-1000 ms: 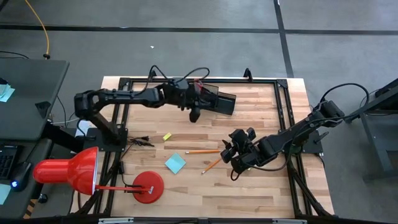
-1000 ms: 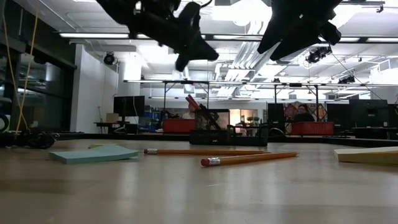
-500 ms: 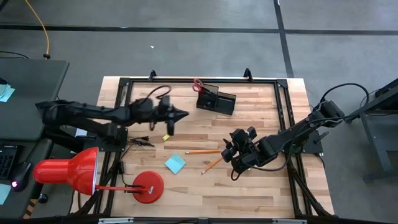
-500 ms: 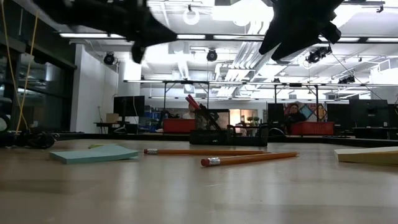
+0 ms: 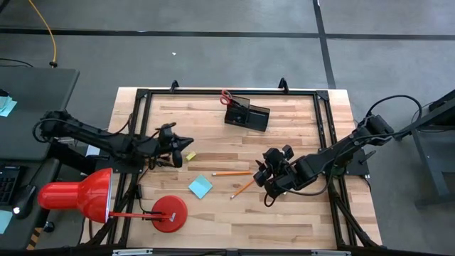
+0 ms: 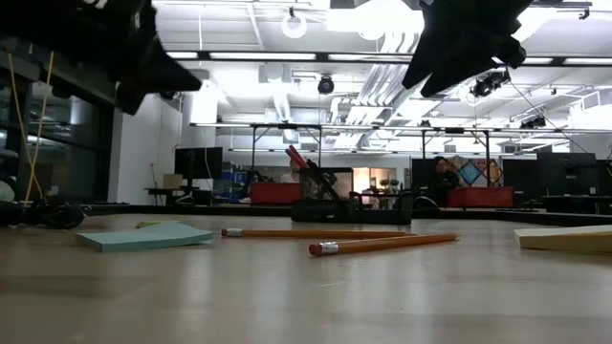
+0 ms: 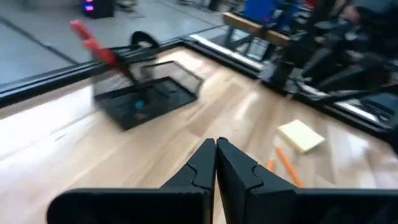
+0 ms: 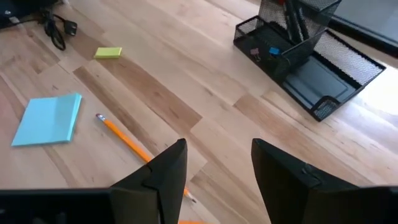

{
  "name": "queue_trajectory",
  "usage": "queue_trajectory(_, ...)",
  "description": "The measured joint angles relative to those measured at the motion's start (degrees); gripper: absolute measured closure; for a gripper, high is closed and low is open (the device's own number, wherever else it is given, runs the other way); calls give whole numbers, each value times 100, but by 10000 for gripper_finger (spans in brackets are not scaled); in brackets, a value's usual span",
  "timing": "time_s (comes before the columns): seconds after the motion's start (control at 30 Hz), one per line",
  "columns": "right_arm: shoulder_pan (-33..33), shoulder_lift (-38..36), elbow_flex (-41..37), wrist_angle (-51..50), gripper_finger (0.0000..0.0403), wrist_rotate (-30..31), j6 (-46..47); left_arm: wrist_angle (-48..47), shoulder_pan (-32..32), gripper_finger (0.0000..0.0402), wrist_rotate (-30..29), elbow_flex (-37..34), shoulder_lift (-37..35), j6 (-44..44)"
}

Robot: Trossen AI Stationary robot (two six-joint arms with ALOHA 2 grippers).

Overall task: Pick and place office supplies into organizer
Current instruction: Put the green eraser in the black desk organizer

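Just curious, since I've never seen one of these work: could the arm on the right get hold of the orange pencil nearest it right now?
Probably yes. The right gripper hangs with jaws open beside the pencil, and nothing lies between them.

The high view looks straight down on the whole worktop [image 5: 298, 213]. The low view sits at surface level, facing across toward the organizer [image 6: 350, 206], which lies toward 12 o'clock overhead; both wrist views also catch it.
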Motion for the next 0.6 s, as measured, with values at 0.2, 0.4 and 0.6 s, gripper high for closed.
queue_trajectory(0.2,-15,0,0,28,231,-231,-114,-334,-358,398,-539,-458,-21,-1279)
queue_trajectory(0.4,-75,0,0,62,236,-372,-152,-710,-800,400,-1014,-843,-19,-1940)
queue_trajectory(0.6,-76,0,0,88,251,-522,-155,-901,-872,378,-856,-1141,99,-2432)
